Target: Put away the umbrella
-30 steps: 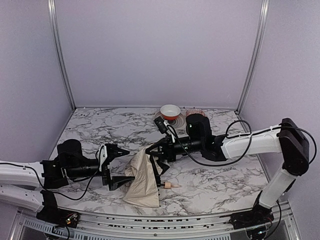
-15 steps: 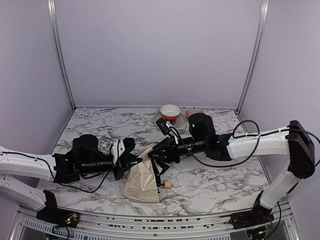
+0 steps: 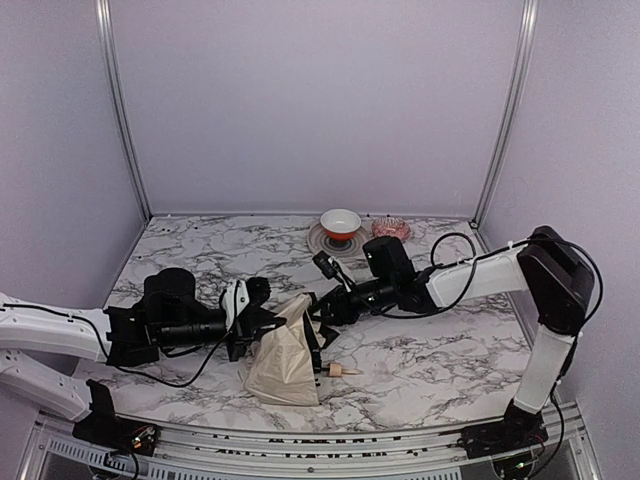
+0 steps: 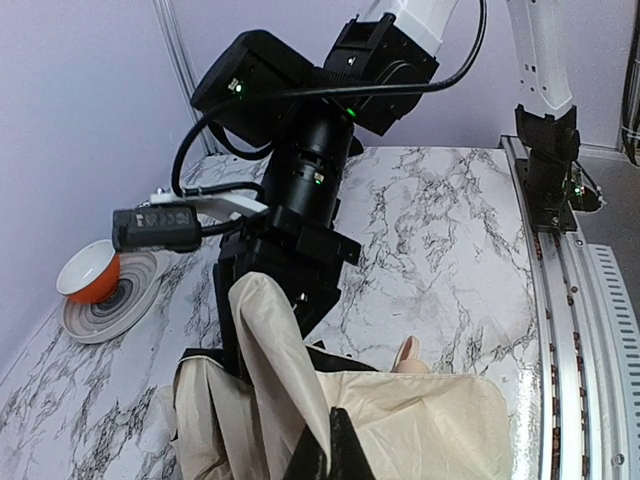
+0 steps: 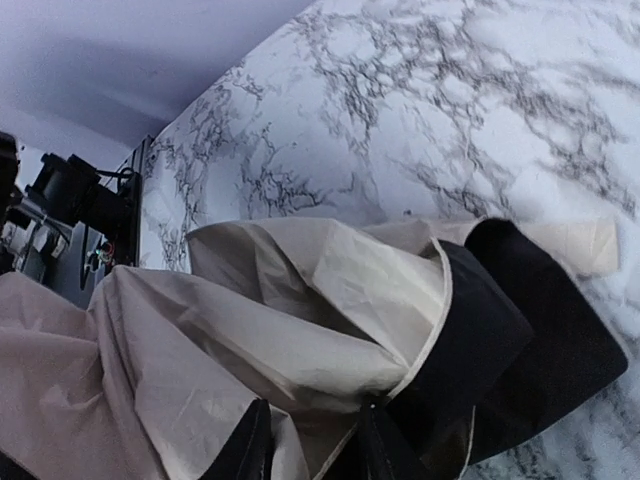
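Umbrella (image 3: pixel 285 355) on marble table (image 3: pixel 440 360); lilac walls (image 3: pixel 320 100)

**What Things Are Made Of**

The umbrella (image 3: pixel 283 352) is thin cream cloth, dull and full of wrinkles. Inside one fold the cloth is black and looks smoother. Its little handle (image 3: pixel 341 371) looks like pale wood. The table (image 3: pixel 190 262) top looks like marble, smooth and a bit shiny. The bowl (image 3: pixel 341 222) is glossy. The arms (image 3: pixel 495 278) have smooth white shells that look like plastic, and dull black parts. The posts (image 3: pixel 119 110) are shiny metal. The walls (image 3: pixel 320 100) are dull and flat.
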`<state>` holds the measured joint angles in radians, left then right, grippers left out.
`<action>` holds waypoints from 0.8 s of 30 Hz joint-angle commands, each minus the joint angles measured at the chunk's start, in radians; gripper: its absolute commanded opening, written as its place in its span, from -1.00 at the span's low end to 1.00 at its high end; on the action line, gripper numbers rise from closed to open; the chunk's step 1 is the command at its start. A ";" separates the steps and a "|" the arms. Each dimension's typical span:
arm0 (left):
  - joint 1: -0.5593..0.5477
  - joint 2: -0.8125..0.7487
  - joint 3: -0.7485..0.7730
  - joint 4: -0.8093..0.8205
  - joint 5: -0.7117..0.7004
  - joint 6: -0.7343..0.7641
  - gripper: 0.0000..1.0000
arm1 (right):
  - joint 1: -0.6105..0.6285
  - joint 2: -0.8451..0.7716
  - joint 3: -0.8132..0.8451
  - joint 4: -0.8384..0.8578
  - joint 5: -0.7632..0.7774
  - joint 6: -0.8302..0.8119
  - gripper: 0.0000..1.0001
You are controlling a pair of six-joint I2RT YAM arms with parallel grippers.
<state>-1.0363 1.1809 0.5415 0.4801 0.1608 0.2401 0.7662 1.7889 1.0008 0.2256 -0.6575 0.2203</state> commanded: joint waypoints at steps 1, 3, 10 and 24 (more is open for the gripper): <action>-0.002 0.036 0.060 0.003 -0.067 0.014 -1.00 | 0.031 0.110 0.028 0.030 -0.106 0.016 -0.57; 0.007 0.067 0.085 0.006 -0.119 0.009 -1.00 | 0.035 0.172 0.036 0.042 -0.131 0.012 -0.68; 0.178 0.259 0.134 0.018 -0.154 -0.157 -1.00 | 0.025 0.340 0.069 0.034 -0.188 -0.035 -0.83; 0.251 0.708 0.176 0.026 -0.011 -0.275 -1.00 | -0.041 0.247 -0.018 0.083 -0.111 -0.001 -0.87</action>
<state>-0.7895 1.8172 0.7101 0.5125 0.1242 -0.0013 0.7517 2.1025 1.0271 0.3542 -0.8536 0.2131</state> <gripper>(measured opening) 0.003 0.063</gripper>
